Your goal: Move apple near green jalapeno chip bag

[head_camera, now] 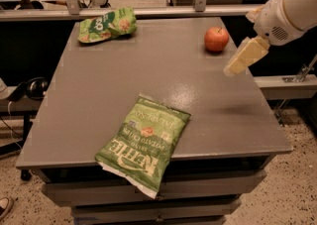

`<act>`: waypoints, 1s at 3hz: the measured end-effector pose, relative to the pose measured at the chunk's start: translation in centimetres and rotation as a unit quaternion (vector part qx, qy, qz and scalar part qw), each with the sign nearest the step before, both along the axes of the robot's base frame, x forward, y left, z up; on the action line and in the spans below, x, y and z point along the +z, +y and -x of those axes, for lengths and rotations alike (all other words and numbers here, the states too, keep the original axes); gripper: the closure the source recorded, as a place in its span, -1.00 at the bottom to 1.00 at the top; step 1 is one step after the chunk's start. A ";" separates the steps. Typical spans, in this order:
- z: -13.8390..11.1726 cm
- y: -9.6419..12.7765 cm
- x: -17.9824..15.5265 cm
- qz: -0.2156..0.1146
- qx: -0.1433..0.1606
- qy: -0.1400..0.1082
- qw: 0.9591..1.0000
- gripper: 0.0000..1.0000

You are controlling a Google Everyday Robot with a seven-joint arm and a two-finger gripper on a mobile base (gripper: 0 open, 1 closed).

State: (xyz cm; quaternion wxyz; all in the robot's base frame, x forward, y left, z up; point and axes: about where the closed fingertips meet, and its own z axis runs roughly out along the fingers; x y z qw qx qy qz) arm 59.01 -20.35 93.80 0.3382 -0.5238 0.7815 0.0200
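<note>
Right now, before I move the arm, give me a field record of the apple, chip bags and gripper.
apple: far right of table, resting free
green jalapeno chip bag: flat at near edge, corner overhanging
gripper: over table's right edge, beside apple, not touching it
small green snack bag: far left corner
task state: apple far from chip bag
</note>
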 end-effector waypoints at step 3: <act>-12.7 -0.2 -1.7 -0.169 -0.096 -0.095 0.976 -1.00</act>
